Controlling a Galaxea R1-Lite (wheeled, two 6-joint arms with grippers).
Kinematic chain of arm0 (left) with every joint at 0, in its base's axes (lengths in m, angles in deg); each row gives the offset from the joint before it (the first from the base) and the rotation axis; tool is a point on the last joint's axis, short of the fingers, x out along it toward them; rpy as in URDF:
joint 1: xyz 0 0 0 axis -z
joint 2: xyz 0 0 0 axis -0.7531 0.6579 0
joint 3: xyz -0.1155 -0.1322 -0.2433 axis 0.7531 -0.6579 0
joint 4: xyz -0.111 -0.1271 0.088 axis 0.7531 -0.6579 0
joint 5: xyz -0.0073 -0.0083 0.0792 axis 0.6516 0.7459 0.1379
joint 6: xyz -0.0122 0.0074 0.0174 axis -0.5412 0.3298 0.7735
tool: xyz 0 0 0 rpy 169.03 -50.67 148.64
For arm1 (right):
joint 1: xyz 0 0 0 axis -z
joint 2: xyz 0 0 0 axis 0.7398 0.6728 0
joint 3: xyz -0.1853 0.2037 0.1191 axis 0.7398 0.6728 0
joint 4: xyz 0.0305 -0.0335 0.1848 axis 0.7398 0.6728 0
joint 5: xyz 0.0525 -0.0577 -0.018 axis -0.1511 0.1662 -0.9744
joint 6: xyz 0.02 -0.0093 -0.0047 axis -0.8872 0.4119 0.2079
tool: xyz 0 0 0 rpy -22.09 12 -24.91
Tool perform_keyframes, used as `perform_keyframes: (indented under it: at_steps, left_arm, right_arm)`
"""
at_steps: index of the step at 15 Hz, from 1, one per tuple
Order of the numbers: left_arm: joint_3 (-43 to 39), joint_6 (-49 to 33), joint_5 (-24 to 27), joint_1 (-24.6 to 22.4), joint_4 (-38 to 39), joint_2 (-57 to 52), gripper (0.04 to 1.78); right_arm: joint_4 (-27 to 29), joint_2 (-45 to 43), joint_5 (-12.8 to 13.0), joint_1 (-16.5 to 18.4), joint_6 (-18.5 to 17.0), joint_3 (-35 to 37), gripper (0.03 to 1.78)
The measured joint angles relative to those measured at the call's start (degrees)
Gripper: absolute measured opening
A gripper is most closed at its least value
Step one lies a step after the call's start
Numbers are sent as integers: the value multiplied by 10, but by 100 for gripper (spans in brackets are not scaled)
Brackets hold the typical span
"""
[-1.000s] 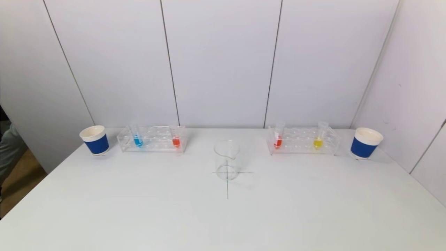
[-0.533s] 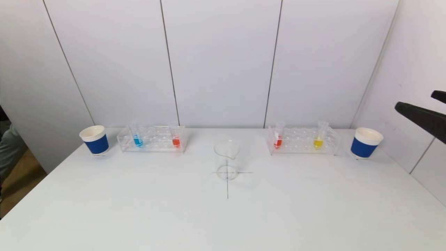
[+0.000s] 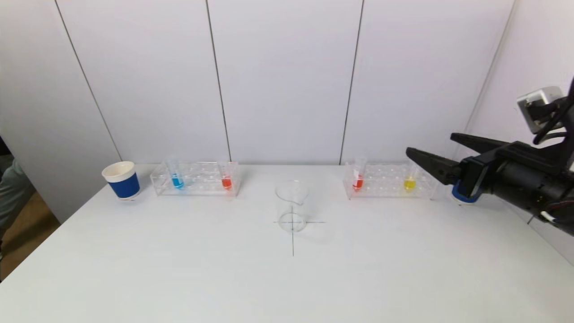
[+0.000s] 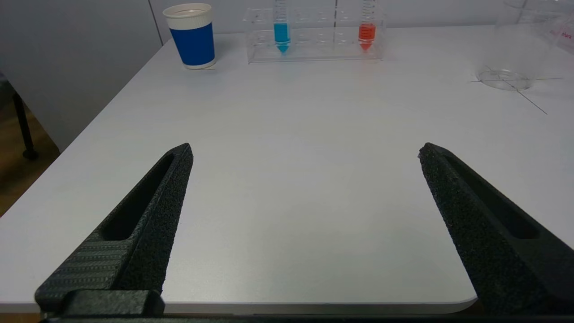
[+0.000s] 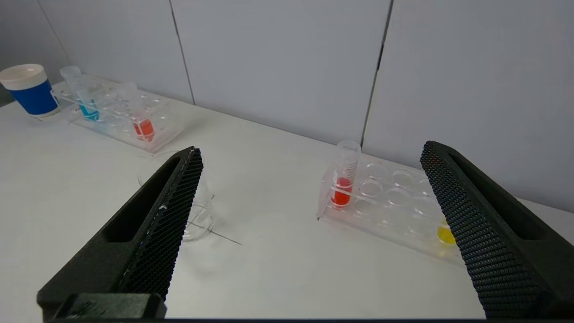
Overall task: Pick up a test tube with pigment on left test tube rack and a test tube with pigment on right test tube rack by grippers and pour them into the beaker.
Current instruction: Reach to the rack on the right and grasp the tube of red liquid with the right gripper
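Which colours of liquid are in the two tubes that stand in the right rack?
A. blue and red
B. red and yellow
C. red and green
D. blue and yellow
B: in the head view the right rack holds a red tube at its end nearer the beaker and a yellow tube near the other end, where the right gripper is open.

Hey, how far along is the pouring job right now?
Nothing is poured yet: the beaker looks empty and all four tubes sit in their racks. The open right gripper is near the yellow tube; the left gripper is open over bare table. Picking and pouring remain.
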Motion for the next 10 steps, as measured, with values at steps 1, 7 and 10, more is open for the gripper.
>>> perform_keyframes:
  at_steps: [1, 7, 10]
  left_arm:
    - [0, 0, 0, 0, 0, 0, 176]
    - [0, 0, 0, 0, 0, 0, 176]
    - [0, 0, 0, 0, 0, 0, 176]
  right_arm:
    - [-43, 30, 3, -4, 1, 9, 177]
    - [-319, 234, 34, -15, 0, 46, 177]
    - [-368, 315, 35, -15, -5, 40, 177]
